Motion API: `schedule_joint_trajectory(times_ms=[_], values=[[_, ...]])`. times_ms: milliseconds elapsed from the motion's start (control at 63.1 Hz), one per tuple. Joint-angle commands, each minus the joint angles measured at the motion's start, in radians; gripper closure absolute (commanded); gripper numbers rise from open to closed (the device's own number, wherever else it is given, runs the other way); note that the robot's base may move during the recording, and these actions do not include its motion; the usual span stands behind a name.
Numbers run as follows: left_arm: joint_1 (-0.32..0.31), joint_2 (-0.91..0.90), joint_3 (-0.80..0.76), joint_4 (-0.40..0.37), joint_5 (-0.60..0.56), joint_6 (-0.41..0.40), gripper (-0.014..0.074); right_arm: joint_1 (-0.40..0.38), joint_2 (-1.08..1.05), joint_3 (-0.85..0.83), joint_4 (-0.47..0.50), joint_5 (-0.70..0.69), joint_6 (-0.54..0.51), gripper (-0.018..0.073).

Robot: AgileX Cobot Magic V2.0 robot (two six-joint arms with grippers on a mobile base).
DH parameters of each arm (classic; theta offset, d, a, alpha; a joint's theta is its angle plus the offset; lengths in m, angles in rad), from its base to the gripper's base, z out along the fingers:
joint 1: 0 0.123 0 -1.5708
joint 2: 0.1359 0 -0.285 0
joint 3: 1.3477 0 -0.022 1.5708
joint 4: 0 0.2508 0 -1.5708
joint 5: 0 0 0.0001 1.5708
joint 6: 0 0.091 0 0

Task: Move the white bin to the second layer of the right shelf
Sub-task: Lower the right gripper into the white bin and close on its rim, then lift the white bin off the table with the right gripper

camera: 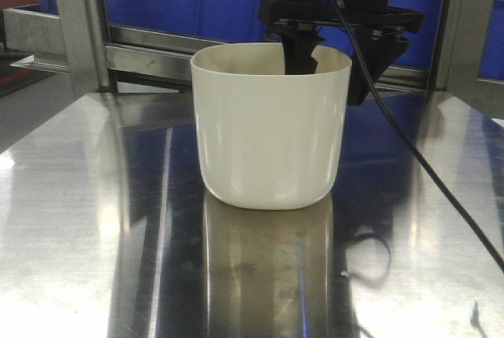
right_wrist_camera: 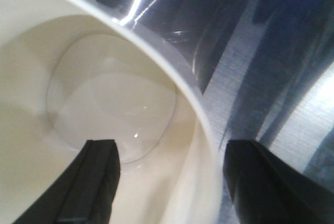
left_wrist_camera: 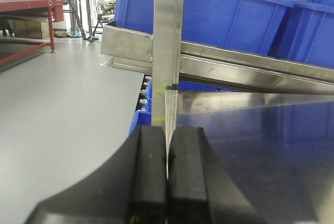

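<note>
Our right wrist view shows white bin rim between right gripper wide-spread fingers, 1 inside, left gripper pressed closed, empty.

1. Grey floor spreads left of the mirror-like steel worktop.
2. Blue crates sit behind a steel post.
3. A red bench stands far left.

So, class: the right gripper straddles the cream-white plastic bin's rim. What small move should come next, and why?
Probably close the right gripper on the wall of the cream-white plastic bin: one finger is inside, the other outside, jaws open, and the bin stands on the steel tabletop.
</note>
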Motion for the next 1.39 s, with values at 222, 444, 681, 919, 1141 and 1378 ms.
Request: schedule_joint_trajectory(times_ms=[222,444,681,919,1141,1378], values=[[-0.006,-0.003,0.037,-0.009,-0.086,-0.01,0.0512,0.001,-0.047,-0.035,-0.005,-0.001,-0.005,0.0216],[-0.006,-0.003,0.037,-0.009,-0.086,-0.01,0.0512,0.022,-0.061,-0.035,-0.105,-0.035,-0.006,0.0487],[-0.006,-0.003,0.037,-0.009,-0.086,-0.01,0.0512,0.024,-0.157,-0.035,-0.129,-0.059,-0.006,0.051],[-0.006,-0.003,0.037,-0.009,-0.086,-0.01,0.0512,0.023,-0.326,-0.026,-0.129,-0.115,-0.005,0.051],[-0.006,-0.003,0.037,-0.009,-0.086,-0.01,0.0512,0.014,-0.543,0.107,-0.146,-0.26,-0.005,0.051],[-0.006,-0.003,0.037,-0.009,-0.086,-0.01,0.0512,-0.098,-0.826,0.41,-0.146,-0.48,0.079,0.051]])
